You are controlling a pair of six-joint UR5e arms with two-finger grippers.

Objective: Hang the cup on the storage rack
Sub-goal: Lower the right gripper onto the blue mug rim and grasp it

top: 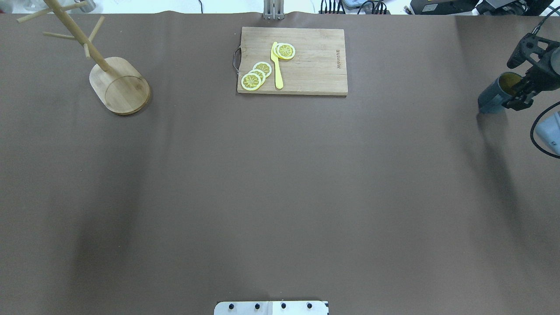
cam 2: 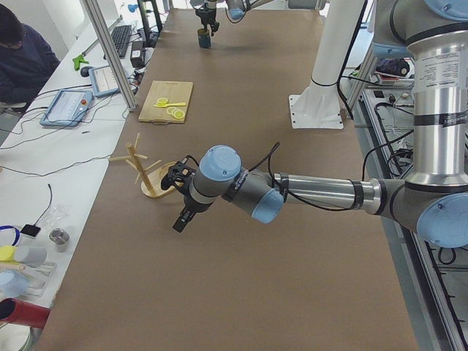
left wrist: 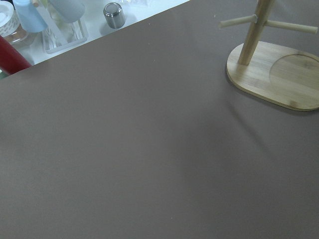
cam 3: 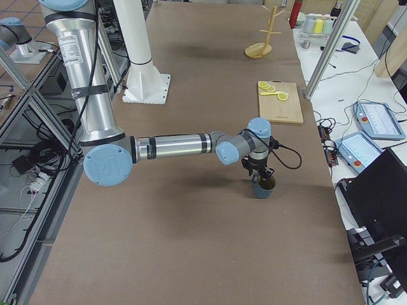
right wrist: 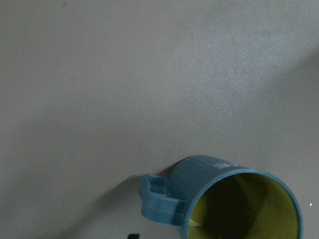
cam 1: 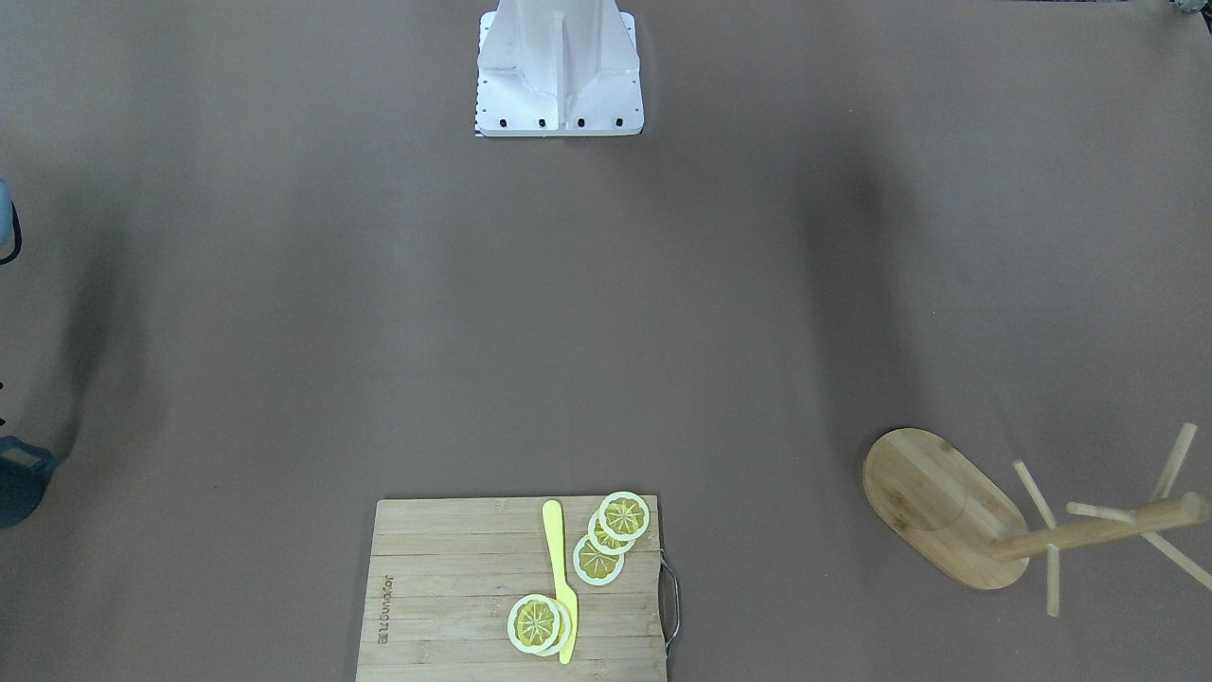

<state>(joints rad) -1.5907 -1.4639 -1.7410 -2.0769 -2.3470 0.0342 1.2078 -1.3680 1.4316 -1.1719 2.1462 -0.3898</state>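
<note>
The blue-grey cup (top: 492,94) with a mustard inside stands upright on the brown table at the far right edge. It also shows in the right wrist view (right wrist: 219,194), handle to the left, and in the exterior right view (cam 3: 262,187). My right gripper (top: 518,94) is at its rim, one finger inside and one outside near the handle, and looks open. The bamboo storage rack (top: 120,85) stands at the far left, pegs bare, and shows in the left wrist view (left wrist: 279,79). My left gripper (cam 2: 180,219) hovers near the rack; it is open.
A bamboo cutting board (top: 306,65) with lemon slices (top: 258,74) and a yellow knife (top: 276,65) lies at the table's far middle edge. The robot's white base (cam 1: 559,76) is at the near edge. Bottles and a tin (left wrist: 114,15) stand off the table beyond the rack.
</note>
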